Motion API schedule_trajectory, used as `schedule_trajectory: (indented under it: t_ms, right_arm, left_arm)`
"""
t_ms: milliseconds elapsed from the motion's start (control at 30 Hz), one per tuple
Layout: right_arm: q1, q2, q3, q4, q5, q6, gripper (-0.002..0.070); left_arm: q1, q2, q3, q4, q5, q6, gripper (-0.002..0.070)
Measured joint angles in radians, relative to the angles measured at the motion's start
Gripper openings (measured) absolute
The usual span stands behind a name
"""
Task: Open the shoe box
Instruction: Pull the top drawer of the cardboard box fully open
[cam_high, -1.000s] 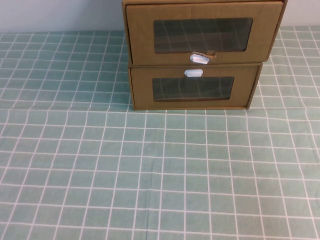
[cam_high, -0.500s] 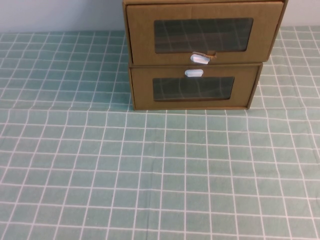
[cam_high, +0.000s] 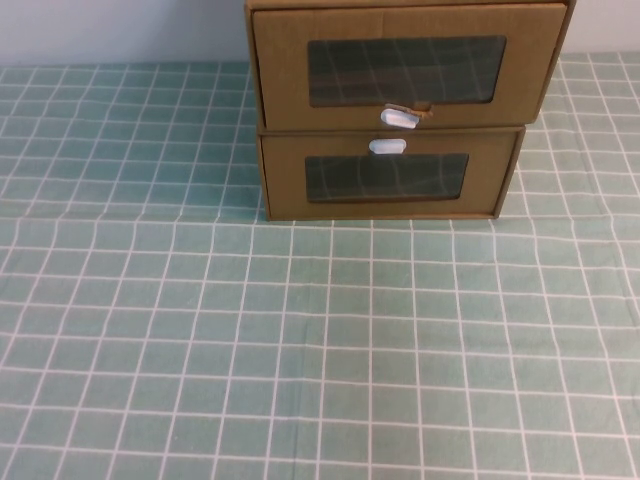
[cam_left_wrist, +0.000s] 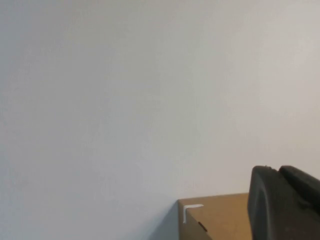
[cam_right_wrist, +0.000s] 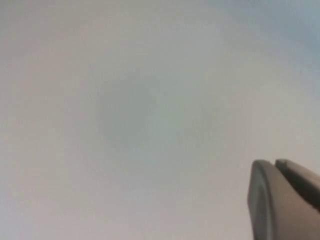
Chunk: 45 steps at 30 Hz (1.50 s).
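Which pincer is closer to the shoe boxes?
Likely left: the left pincer hangs beside a corner of a shoe box; the right pincer, shut, faces only a blank surface.

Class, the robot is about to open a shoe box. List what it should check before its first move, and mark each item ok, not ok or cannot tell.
1. The upper shoe box and the lower shoe box are stacked and shut: ok.
2. The upper pull tab and the lower pull tab are in plain sight, unobstructed: ok.
3. The right gripper is near a tab: not ok; absent from the high view, facing a blank wall.
4. The right gripper is open to grasp: not ok, shut.
5. The left gripper is parked clear: cannot tell; absent from the high view, beside a cardboard corner.
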Motion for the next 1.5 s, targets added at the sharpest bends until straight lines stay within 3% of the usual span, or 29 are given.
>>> schedule_trajectory:
  t_ms: [133, 233, 433, 567, 667, 767, 967, 1067, 1167, 1300, 1400, 1500]
  right_arm:
    - [0.000, 0.142, 0.000, -0.088, -0.041, 0.102, -0.0014]
    - [0.002, 0.190, 0.000, -0.329, 0.037, 0.224, -0.0014]
    - [0.057, 0.216, 0.011, -1.107, 0.174, 0.633, -0.0014]
    - [0.072, 0.226, 0.007, -1.588, 0.017, 0.922, -0.0014]
    - [0.079, 0.263, 0.000, -1.710, -0.088, 0.996, -0.0014]
    - [0.081, 0.330, 0.000, -1.748, -0.017, 0.988, -0.0014]
    - [0.081, 0.463, -0.006, -1.730, 0.511, 0.736, -0.0014]
    - [0.079, 0.534, -0.032, -1.603, 0.821, 0.545, -0.0014]
    - [0.071, 0.572, -0.081, -1.217, 0.920, 0.390, -0.0014]
    - [0.088, 0.624, -0.102, -0.604, 0.953, -0.110, -0.0014]
    - [0.144, 0.661, -0.102, -0.341, 0.999, -0.431, -0.0014]
    - [0.206, 0.657, -0.102, -0.220, 1.006, -0.525, -0.0014]
  left_arm:
    - [0.000, 0.062, -0.011, 0.008, -0.004, 0.021, -0.0005]
    - [0.000, 0.117, -0.011, 0.011, -0.007, 0.025, -0.0005]
    - [0.000, 0.267, -0.011, 0.014, -0.071, 0.025, -0.0005]
    - [0.000, 0.407, -0.050, -0.014, -0.073, 0.025, -0.0005]
    - [-0.003, 0.524, -0.147, -0.020, 0.018, 0.025, -0.0005]
    - [-0.028, 0.635, -0.291, -0.024, 0.143, 0.061, -0.0005]
    - [-0.101, 0.794, -0.504, -0.067, 0.314, 0.228, -0.0005]
    - [-0.122, 0.841, -0.555, -0.095, 0.338, 0.298, -0.0005]
    - [-0.138, 0.891, -0.596, -0.154, 0.338, 0.407, -0.0005]
    - [-0.149, 0.997, -0.685, -0.315, 0.352, 0.558, -0.0005]
    - [-0.149, 1.089, -0.779, -0.462, 0.387, 0.639, -0.0005]
    - [-0.149, 1.192, -0.901, -0.574, 0.434, 0.704, -0.0005]
